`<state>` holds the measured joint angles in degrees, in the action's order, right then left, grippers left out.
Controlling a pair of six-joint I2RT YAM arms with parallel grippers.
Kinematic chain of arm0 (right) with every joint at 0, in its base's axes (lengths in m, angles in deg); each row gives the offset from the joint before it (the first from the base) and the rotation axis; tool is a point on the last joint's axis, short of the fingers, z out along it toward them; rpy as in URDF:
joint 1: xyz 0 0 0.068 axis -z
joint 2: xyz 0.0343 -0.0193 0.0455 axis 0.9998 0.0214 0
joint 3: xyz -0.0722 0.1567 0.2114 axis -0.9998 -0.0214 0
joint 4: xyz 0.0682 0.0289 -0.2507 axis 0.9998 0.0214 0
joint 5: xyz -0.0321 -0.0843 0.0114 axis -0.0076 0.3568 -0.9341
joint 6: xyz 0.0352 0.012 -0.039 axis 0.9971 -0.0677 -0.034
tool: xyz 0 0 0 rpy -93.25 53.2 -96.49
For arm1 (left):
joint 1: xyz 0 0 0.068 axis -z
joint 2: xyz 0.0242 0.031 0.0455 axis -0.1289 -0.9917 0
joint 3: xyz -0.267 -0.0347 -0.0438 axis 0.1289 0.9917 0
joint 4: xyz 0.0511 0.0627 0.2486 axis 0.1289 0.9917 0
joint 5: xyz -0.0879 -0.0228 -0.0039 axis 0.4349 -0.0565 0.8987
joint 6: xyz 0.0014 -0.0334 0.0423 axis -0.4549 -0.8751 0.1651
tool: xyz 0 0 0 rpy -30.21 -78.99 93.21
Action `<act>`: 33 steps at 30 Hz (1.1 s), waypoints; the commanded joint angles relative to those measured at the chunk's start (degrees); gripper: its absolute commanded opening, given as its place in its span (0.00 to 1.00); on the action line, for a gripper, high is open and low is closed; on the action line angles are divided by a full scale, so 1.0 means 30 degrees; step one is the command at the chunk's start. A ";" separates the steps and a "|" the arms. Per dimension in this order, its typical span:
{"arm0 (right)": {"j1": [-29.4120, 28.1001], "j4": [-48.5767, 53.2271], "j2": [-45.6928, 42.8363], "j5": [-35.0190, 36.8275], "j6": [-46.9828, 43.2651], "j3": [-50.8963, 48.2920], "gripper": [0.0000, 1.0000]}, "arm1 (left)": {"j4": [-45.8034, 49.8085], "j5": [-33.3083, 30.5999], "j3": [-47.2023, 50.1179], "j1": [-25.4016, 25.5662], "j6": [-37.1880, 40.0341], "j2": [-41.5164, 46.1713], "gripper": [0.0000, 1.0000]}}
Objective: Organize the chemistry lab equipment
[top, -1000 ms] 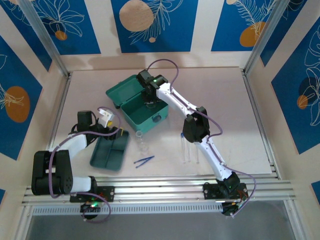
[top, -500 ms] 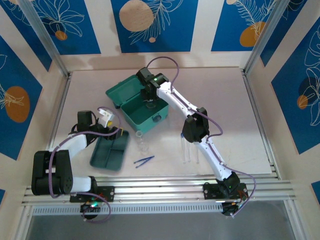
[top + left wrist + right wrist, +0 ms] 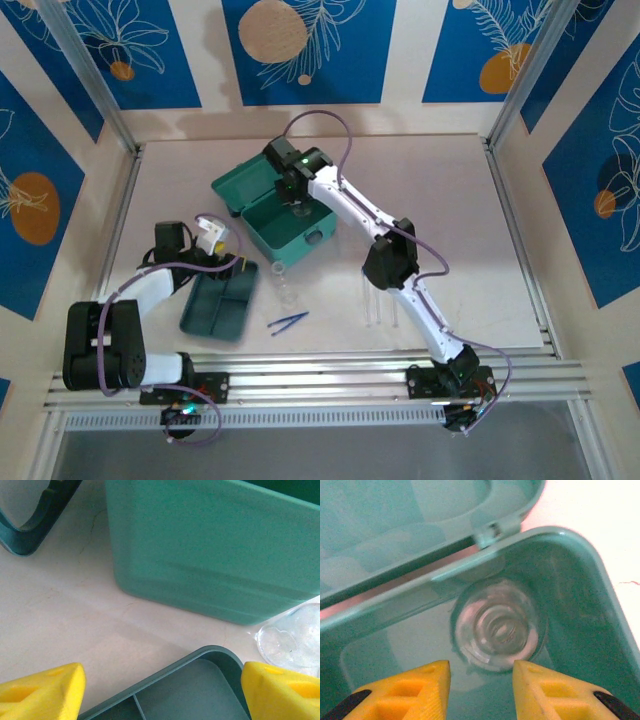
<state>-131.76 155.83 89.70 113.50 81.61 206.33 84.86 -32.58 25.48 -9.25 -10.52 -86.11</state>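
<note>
The teal hinged case lies open at the table's middle back, with its lid flat to the left. A small clear glass beaker stands on the case floor near the hinge. My right gripper hovers open just above the beaker, and its yellow fingers touch nothing. In the top view that right gripper is over the case. My left gripper stands wide open and holds nothing, above the far corner of the dark-green divided tray. The case's outer wall is just beyond that corner.
Clear glassware sits on the table between the tray and the case; it is also the clear piece at the right of the left wrist view. Blue tweezers lie near the front. Three thin tubes lie beside the right forearm.
My right gripper's jaws have parted and it has drifted slightly left over the case, with the beaker left on the case floor. The left arm has not moved.
</note>
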 commanded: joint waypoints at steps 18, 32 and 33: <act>-0.5489 -0.1564 -0.9098 0.1787 0.2230 -1.0018 0.39 | 0.2787 0.4093 -0.0070 0.0145 0.3012 0.0967 0.81; -0.7671 -0.3505 -1.0270 0.0597 0.5920 -1.5677 0.44 | 0.2736 0.4549 0.0058 0.0140 0.3119 0.1173 0.81; -0.7634 -0.3619 -1.0195 0.0517 0.6041 -1.5868 0.45 | 0.2691 0.4557 0.0065 0.0119 0.3085 0.1191 0.81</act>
<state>-154.23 146.63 60.52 116.41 95.78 160.16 92.89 -21.32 25.48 -9.25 -2.13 -83.42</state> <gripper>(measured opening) 0.444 0.813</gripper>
